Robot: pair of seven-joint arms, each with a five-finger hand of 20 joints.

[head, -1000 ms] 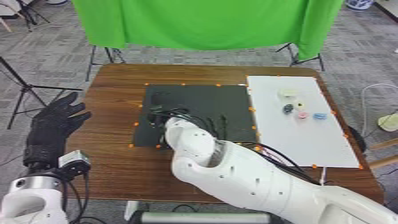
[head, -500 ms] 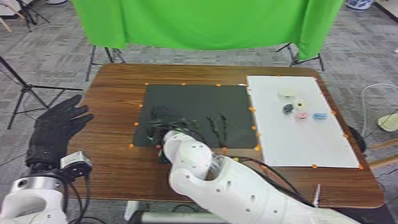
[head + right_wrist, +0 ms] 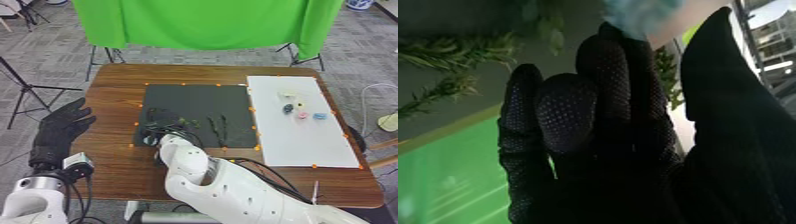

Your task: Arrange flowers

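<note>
In the head view my right hand (image 3: pixel 156 132) is low over the left part of the black mat (image 3: pixel 191 95), dark sprigs around it. Two green stems (image 3: pixel 219 127) lie side by side to its right. Small blooms rest on the white board: dark (image 3: pixel 288 108), pink (image 3: pixel 303 115), blue (image 3: pixel 320 116) and pale (image 3: pixel 287 93). My left hand (image 3: pixel 60 126) is open beside the table's left edge. In the right wrist view the right hand (image 3: pixel 607 87) has relaxed fingers, near leafy green sprigs (image 3: pixel 453 56); a blurred pale blue thing (image 3: pixel 640 14) is beyond its fingertips.
The white board (image 3: pixel 306 145) covers the right side of the brown table (image 3: pixel 114 100), with orange markers along its edge and around the mat. A green cloth (image 3: pixel 209 25) hangs behind the table. A tripod (image 3: pixel 27 85) stands at the left. Cables run along my right arm.
My right hand has moved left and toward the robot over the mat, uncovering more of the two green stems. The left hand has shifted only slightly.
</note>
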